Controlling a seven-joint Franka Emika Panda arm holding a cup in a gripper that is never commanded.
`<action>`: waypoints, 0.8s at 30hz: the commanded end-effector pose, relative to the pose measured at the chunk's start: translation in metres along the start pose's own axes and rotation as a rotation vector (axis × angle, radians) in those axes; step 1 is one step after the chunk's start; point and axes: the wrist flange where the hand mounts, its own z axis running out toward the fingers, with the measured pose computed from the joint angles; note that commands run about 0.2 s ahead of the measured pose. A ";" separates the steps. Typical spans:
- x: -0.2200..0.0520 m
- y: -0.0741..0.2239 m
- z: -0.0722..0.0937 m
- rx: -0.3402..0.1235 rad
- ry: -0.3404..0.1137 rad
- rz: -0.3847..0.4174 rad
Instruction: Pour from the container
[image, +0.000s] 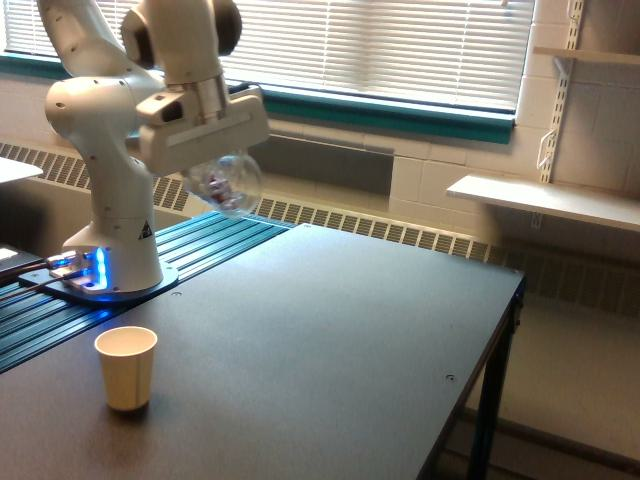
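Gripper (222, 168) pinching the clear container (226, 184), which hangs just below the claw's white body, high over the table (340, 330). Fingers mostly hidden behind the housing and the glassy wall; contact points not resolvable, but the container is carried with no other support, so judged clamped on it. Container tipped off upright, with its rounded belly toward the exterior view's right; which way the mouth faces not clear. Reddish-pink and dark pieces visible inside, gathered near the low side. None seen falling.

Paper cup (126, 367) well below the claw and toward the exterior view's left, upright on the table, mouth open upward. Presumably the receiver: set alone on bare tabletop so that a pour from above has one obvious target. Not yet under the container; held load well apart from it in height and off to one side.

Height of the carry judged deliberate: clearance over the cup rim before any descent. Arm base (105, 270) behind and below the claw, on the slatted blue-green section (225, 235).

Step in hand, as a judgement: transit toward the cup. Pour not begun. Risk: early spill from tilt.
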 end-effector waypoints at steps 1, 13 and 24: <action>0.024 0.030 0.006 -0.020 -0.045 -0.011; 0.076 0.068 -0.002 -0.003 -0.078 0.040; 0.106 0.082 -0.008 0.025 -0.072 0.016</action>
